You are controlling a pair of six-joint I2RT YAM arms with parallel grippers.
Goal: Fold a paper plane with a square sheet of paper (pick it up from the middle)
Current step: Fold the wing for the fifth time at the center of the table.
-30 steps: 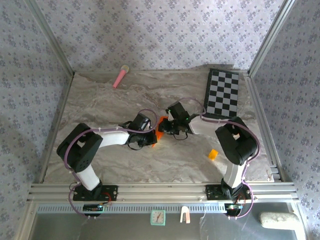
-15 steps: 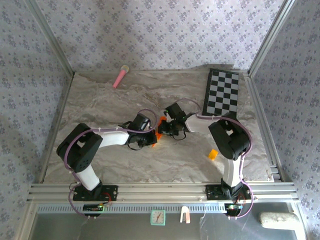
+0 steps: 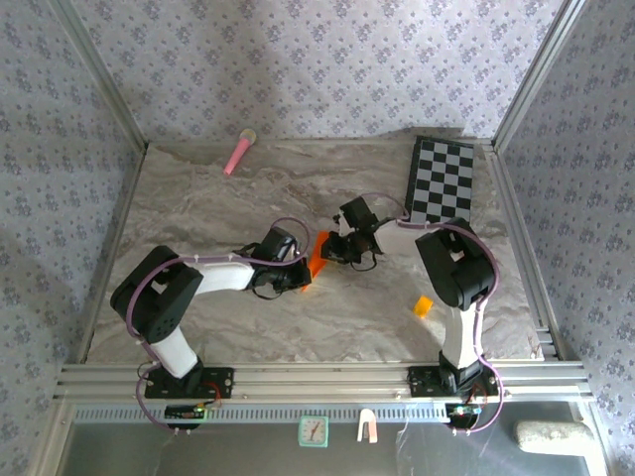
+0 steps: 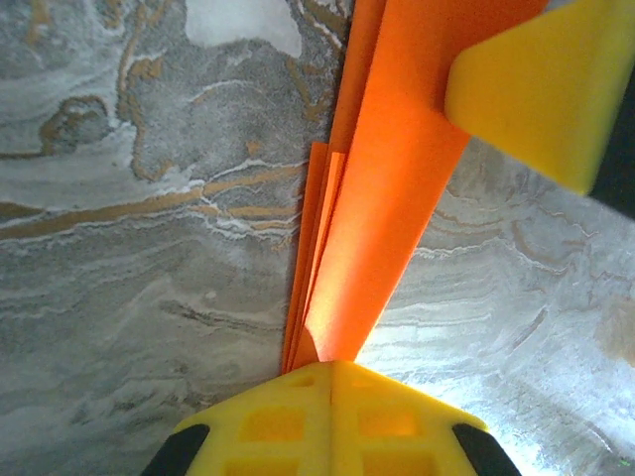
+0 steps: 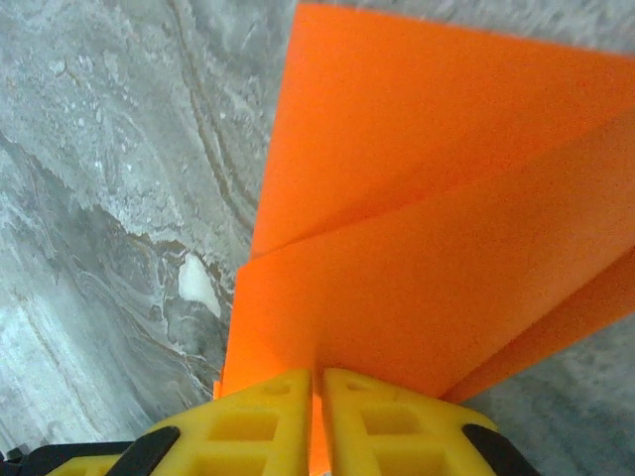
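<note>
The marbled counter (image 3: 198, 198) carries a checkerboard (image 3: 442, 185) at its far right, and the folded orange paper (image 3: 317, 256) sits near the middle, between the two arms. The left hand (image 4: 332, 372) is clenched on one end of the paper's layers, and the right hand (image 5: 319, 382) grasps its fold from the opposite side. A small orange block (image 3: 423, 305) lies well apart, near right.

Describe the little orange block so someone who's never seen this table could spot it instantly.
Look at the marbled table, then at the right arm near its front edge. Just inside that arm, a little orange block lies alone on the surface. Unlike the folded orange paper mid-table, it is tiny, chunky and untouched.
</note>
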